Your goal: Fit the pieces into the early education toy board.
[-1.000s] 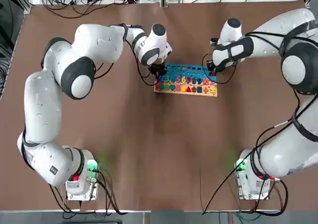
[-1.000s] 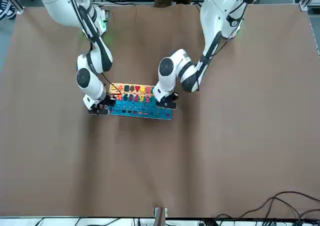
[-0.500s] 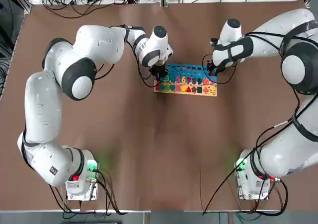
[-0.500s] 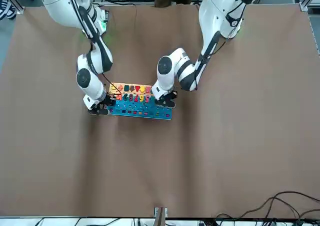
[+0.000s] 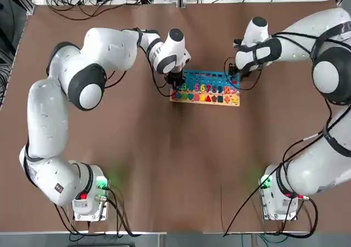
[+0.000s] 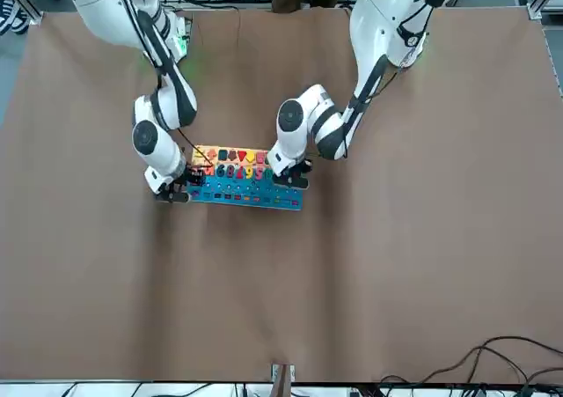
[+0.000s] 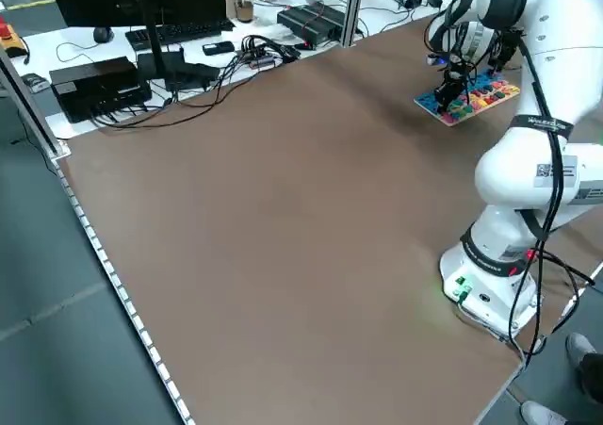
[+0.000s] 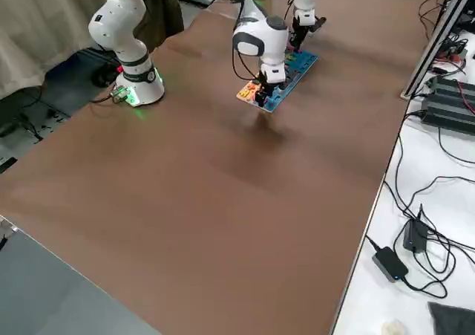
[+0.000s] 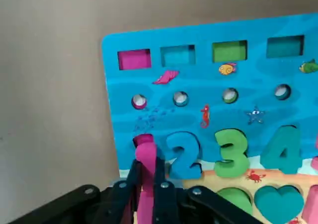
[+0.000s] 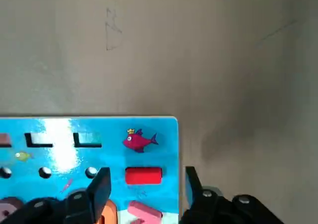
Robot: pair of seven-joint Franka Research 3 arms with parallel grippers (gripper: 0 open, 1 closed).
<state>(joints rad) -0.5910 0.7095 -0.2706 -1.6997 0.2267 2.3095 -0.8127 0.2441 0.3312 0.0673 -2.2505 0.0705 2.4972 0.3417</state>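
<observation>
The early education toy board [image 5: 206,87] is lying flat on the brown table [image 5: 175,159], toward the far middle of it as seen from the arms' bases, with its blue part on the far side and its tan edge turned toward the robot. Both arms are being held out over it, one at each short end. The left gripper [image 9: 146,182] is being kept low at the board's left end, and its jaws are pressed onto a pink piece [image 9: 145,172], a narrow upright strip that is standing at the slot just beside the blue number 2 [image 9: 183,156]; whether the strip is already seated in the slot cannot be told. Green and blue numbers, 3 [image 9: 230,152] and 4 [image 9: 284,149], are sitting in the same row, with a line of small round holes and coloured rectangular recesses above them in the left wrist view. The right gripper [image 10: 144,186] is being held over the board's right end with its jaws spread wide and nothing between them. A red piece [image 10: 143,176], a small rectangle, is lying on the blue surface in the gap between those jaws, just below a printed magenta fish [image 10: 140,139].
</observation>
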